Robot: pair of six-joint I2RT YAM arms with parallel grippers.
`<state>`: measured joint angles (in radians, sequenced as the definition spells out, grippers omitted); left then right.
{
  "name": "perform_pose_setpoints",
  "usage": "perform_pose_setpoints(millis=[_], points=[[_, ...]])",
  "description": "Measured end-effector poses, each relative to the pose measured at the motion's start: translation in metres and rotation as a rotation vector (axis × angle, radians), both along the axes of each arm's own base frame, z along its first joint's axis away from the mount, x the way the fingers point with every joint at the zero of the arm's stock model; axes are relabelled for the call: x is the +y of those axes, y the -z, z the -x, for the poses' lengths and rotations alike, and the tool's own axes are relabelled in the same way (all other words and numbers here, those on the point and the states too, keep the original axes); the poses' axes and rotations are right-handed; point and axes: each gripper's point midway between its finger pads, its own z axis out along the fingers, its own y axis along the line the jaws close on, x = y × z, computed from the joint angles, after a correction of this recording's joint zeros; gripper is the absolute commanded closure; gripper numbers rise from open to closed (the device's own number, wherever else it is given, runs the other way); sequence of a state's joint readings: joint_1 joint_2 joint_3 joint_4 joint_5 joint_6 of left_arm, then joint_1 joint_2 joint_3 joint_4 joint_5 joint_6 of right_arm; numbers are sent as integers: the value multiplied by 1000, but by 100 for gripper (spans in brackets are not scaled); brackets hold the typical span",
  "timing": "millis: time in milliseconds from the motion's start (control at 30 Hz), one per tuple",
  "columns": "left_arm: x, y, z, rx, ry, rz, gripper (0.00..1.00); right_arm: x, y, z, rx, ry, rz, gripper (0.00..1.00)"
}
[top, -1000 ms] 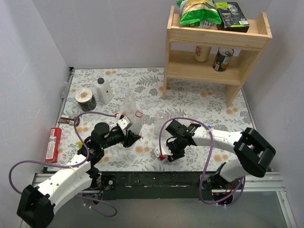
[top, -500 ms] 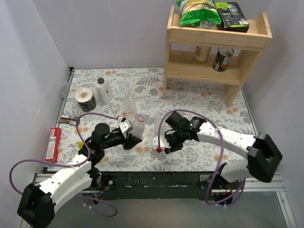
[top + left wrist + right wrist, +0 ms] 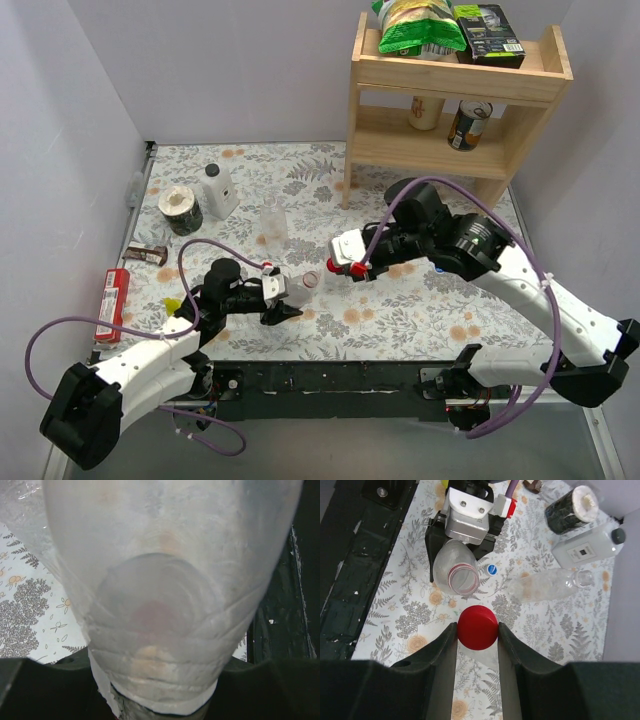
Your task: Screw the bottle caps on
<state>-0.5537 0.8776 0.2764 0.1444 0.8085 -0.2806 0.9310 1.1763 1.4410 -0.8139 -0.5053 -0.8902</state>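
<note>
Right tool (image 3: 476, 636) is pinched almost shut on the red cap (image 3: 477, 627), which sits flat between its fingers. Just ahead of the fingertips, a touch to the left in the wrist view, is the open mouth of the clear bottle (image 3: 452, 570). The left tool (image 3: 272, 300) is clamped tight round the bottle's body. Its long axis tilts neck-first toward the right tool, cap and mouth close but not touching. My guess is the right arm closes in, lines the cap up with the neck, then twists.

A wooden shelf (image 3: 455, 110) stood at upper right, carrying a green snack bag (image 3: 418, 25) and a can (image 3: 467, 125). On the floral worktop (image 3: 420, 320), upper left, a white bottle (image 3: 218, 190) stood beside a dark round container (image 3: 180, 210).
</note>
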Motion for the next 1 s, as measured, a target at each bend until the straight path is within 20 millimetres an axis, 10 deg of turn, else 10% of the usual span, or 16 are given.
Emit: perform_pose_setpoints(millis=[300, 1000], points=[[-8, -7, 3, -29, 43, 7, 100, 20, 35, -5, 87, -33, 88, 71], [-13, -7, 2, -21, 37, -9, 100, 30, 36, 10, 70, -145, 105, 72]])
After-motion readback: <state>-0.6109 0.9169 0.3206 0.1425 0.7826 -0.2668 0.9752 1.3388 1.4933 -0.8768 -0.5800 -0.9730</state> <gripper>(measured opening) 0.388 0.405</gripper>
